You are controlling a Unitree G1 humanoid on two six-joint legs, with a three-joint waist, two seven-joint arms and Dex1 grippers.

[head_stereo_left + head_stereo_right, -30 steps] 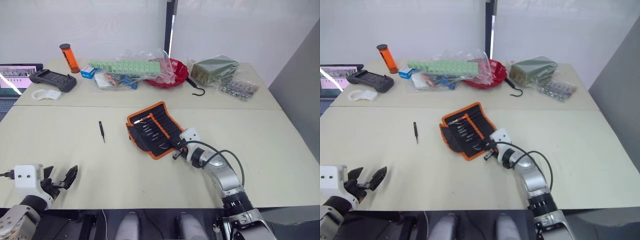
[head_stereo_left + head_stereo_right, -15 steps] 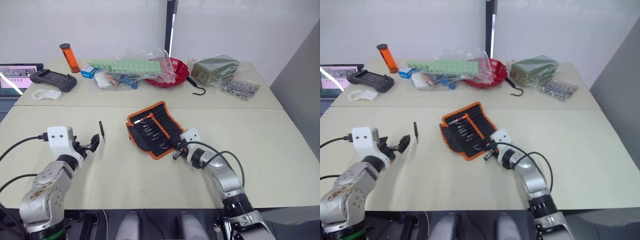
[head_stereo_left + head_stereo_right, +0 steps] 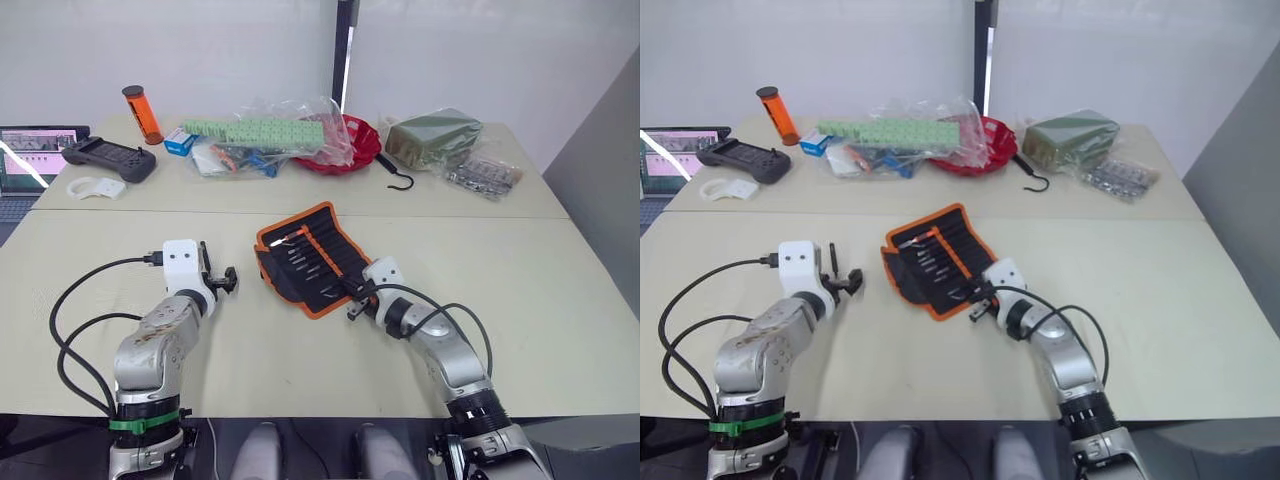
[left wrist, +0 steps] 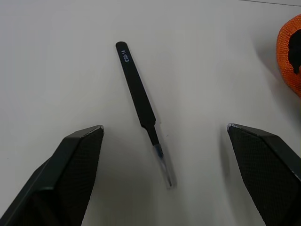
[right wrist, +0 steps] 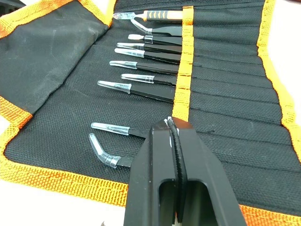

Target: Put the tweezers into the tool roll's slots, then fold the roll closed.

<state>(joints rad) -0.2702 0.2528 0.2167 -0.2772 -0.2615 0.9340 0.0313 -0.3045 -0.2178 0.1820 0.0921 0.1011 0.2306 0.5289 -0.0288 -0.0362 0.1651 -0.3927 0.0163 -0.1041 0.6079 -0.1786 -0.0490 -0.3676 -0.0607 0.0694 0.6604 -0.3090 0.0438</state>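
Left wrist view: one loose tweezer on table, between wide-spread left gripper fingers. Right gripper pressed together, over open roll; ahead, eight tools seated in slots.

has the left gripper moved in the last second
Yes. The left gripper went from the table's near edge forward toward the tool roll, now open over the loose tweezers.

Bright, even overhead room light, soft faint shadows on the pale cream table, mild glare on the crinkled clear plastic bags, close wrist views sharp (foreground black fingers slightly soft), no visible motion blur
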